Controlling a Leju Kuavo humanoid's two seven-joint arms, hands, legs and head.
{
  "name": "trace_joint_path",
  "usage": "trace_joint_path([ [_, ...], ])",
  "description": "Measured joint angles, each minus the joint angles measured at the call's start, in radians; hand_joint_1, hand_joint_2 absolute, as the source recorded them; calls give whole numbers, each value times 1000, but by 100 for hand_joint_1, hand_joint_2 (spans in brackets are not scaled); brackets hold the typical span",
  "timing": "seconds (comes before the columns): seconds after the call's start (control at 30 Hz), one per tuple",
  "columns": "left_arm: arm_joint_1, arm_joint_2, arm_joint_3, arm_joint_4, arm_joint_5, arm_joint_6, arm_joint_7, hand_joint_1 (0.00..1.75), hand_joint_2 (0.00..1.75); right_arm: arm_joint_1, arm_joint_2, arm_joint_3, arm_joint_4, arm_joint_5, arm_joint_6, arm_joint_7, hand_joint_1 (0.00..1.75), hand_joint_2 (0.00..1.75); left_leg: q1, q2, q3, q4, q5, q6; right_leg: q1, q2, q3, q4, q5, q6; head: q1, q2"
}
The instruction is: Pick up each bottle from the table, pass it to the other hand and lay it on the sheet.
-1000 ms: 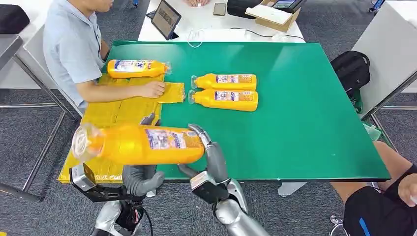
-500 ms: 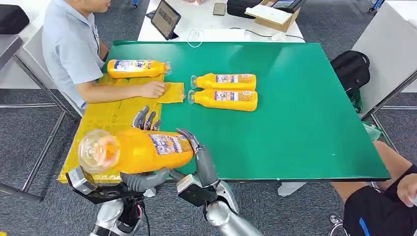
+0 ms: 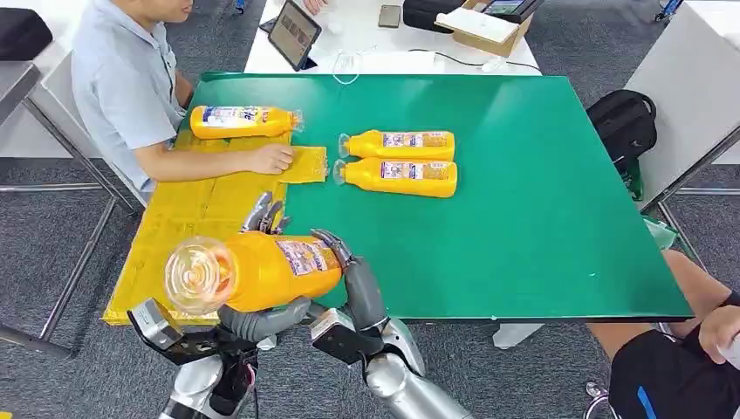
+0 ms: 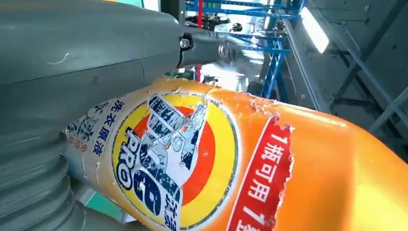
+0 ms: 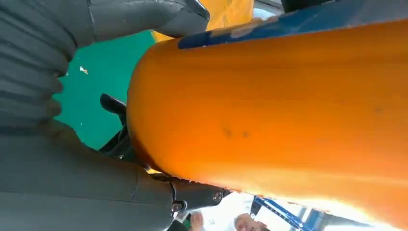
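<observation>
Both my left hand (image 3: 258, 316) and right hand (image 3: 347, 281) clasp the orange bottle (image 3: 262, 271) (cap end toward me) above the table's (image 3: 541, 218) near edge, beside the yellow sheet (image 3: 196, 209).

A person (image 3: 122, 87) sits at the green table (image 3: 541, 201), with a tablet (image 3: 294, 33), phone (image 3: 390, 15) and cardboard box (image 3: 489, 30) on the white desk (image 3: 366, 52) behind.

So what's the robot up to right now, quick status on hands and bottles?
Both hands on one orange bottle: left hand under it, right hand at its base. One bottle on yellow sheet; two bottles on table. Person's hand rests on sheet.
</observation>
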Motion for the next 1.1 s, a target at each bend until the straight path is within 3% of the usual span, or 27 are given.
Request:
trace_joint_path([
  [0.03, -4, 4, 0, 6, 24, -18, 15, 175, 175, 0, 0, -2, 2, 5, -1, 0, 24, 175, 0, 0, 0, 0, 0, 0, 0, 0, 0, 0, 0, 0, 0, 0],
  [0.07, -7, 7, 2, 11, 49, -38, 33, 175, 175, 0, 0, -5, 3, 10, -3, 0, 24, 175, 0, 0, 0, 0, 0, 0, 0, 0, 0, 0, 0, 0, 0, 0],
  [0.1, -11, 10, 2, 17, 70, -56, 47, 175, 175, 0, -1, -8, 5, 16, -6, 0, 0, 175, 0, 0, 0, 0, 0, 0, 0, 0, 0, 0, 0, 0, 0, 0],
  [0.2, -21, 15, 3, 34, 121, -99, 88, 175, 175, 1, -2, -10, 15, 39, -22, -2, 0, 175, 0, 0, 0, 0, 0, 0, 0, 0, 0, 0, 0, 0, 0, 0],
  [0.23, -23, 17, 3, 39, 130, -104, 101, 175, 175, 1, -2, -11, 20, 46, -28, -2, 0, 0, 0, 0, 0, 0, 0, 0, 0, 0, 0, 0, 0, 0, 0, 0],
  [0.67, -45, 17, -5, 87, 124, -47, 183, 175, 175, 9, -1, -33, 53, 91, -109, -2, 0, 0, 0, 0, 0, 0, 0, 0, 0, 0, 0, 0, 0, 0, 0, 0],
  [0.9, -77, 40, 15, 113, -158, 261, 200, 175, 175, 24, -11, -53, 53, 151, -192, 0, 0, 0, 0, 0, 0, 0, 0, 0, 0, 0, 0, 0, 0, 0, 0, 0],
  [1.1, -100, 88, 97, 126, -299, 384, 219, 175, 175, 74, -35, -124, 16, 188, -230, 0, 0, 0, 0, 0, 0, 0, 0, 0, 0, 0, 0, 0, 0, 0, 0, 0],
])
